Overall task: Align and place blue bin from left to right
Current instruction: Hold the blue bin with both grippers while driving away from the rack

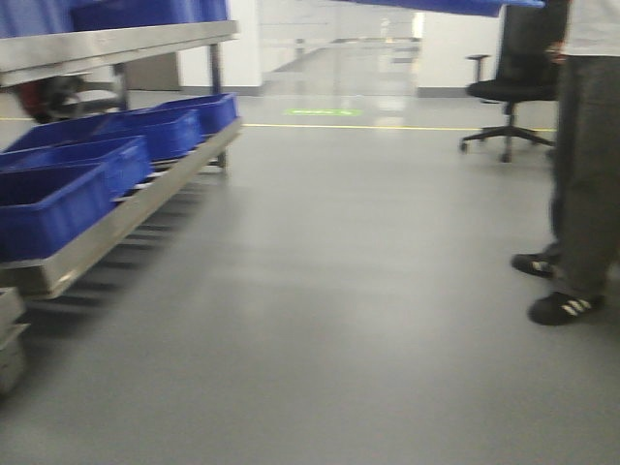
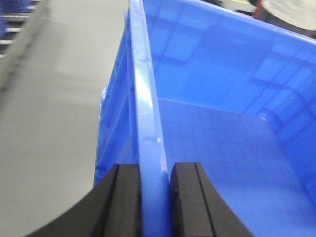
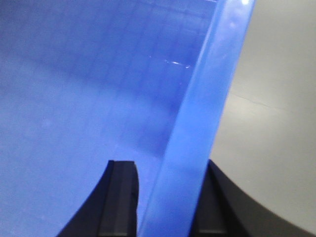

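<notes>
I hold the blue bin [image 2: 222, 98] off the floor between both arms. My left gripper [image 2: 154, 170] is shut on its flanged rim [image 2: 145, 98], one black finger outside the wall and one inside. In the right wrist view my right gripper [image 3: 170, 168] is shut on the opposite rim [image 3: 207, 98], and the blue bin's [image 3: 74, 74] empty inside fills the left of the frame. The front view shows only a strip of the blue bin [image 1: 436, 5] along the top edge. Neither gripper appears in that view.
A metal rack [image 1: 116, 228] on the left carries several smaller blue bins [image 1: 58, 203] on its low shelf, with an upper shelf [image 1: 107, 44] above. A person [image 1: 586, 155] stands at the right, with a black office chair [image 1: 509, 92] behind. A yellow line [image 1: 387, 127] crosses the grey floor.
</notes>
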